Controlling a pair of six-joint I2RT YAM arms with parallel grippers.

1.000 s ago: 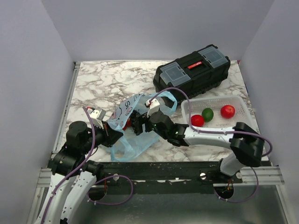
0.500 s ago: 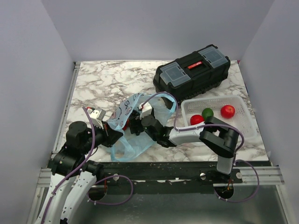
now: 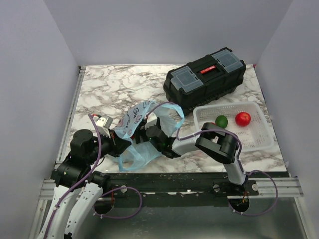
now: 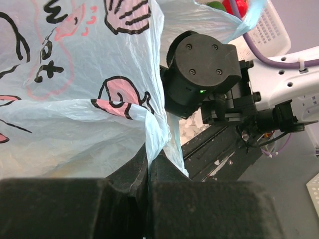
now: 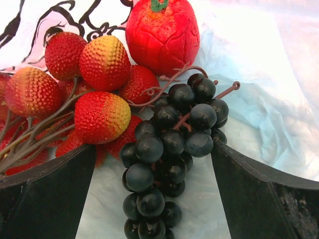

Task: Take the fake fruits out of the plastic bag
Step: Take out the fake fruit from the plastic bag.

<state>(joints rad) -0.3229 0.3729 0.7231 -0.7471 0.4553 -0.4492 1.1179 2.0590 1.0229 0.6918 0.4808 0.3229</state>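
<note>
A black toolbox (image 3: 204, 79) is sitting at the far right of the marbled worktop (image 3: 109, 89). Just in front of it, a white mesh basket (image 3: 261, 134) is holding a green fruit (image 3: 221, 121) and a red fruit (image 3: 243, 118) side by side. The right arm (image 3: 219, 144) is reaching leftward across the basket's near-left corner. Its elbow is covering that part, so anything lying there is hidden from above.

The plastic bag (image 3: 133, 120) is lying crumpled near the front middle of the worktop, between the two arms. The left tool (image 4: 149, 172) is clenched on a pinched fold of the bag's edge and is holding the film up like a curtain. That film is filling most of the left wrist view and blocking whatever is inside.

The right tool (image 5: 153, 149) is pushed in through the bag's mouth with its fingers spread wide, gripping nothing. From above only its fingertips are partly lost under the blue film. Between its fingers, dark grapes (image 5: 169, 149) are lying on the bag's floor. They are touching a berry cluster (image 5: 94, 84) of bumpy red-and-yellow fruits on thin stems, which is running off the left edge of the view. Beyond them, a red round fruit (image 5: 159, 30) with a green top is being cut off by the upper edge. The lower end of the grapes is also out of view.
</note>
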